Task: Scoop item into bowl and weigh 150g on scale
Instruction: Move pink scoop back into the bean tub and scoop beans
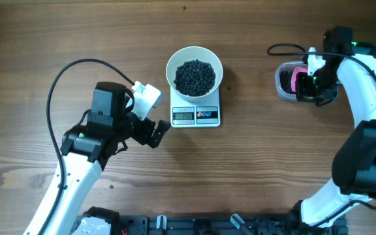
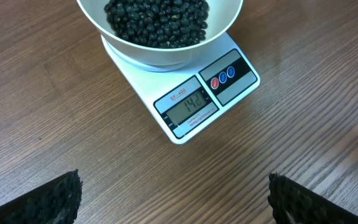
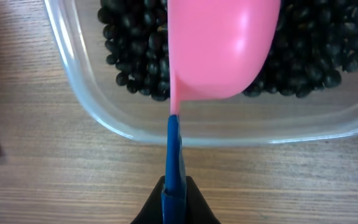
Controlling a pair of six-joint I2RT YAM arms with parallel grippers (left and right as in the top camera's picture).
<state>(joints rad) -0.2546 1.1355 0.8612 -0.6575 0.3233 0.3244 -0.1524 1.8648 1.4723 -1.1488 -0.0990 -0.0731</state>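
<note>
Wooden table [image 1: 273,176], both arms over it. Left claw [image 2: 176,202], spread wide and empty, hovers just left of and nearer than the digital scale [image 1: 196,116]. Right claw [image 3: 174,202], pinching the blue handle [image 3: 173,149] of a pink scoop [image 3: 222,43], holds the scoop over the clear plastic tub [image 3: 229,127] at far right. The scale, at centre, carries the white bowl [image 1: 171,77]. Black beans [image 1: 195,77] are heaped in the bowl; more lie in the tub beneath the scoop.
</note>
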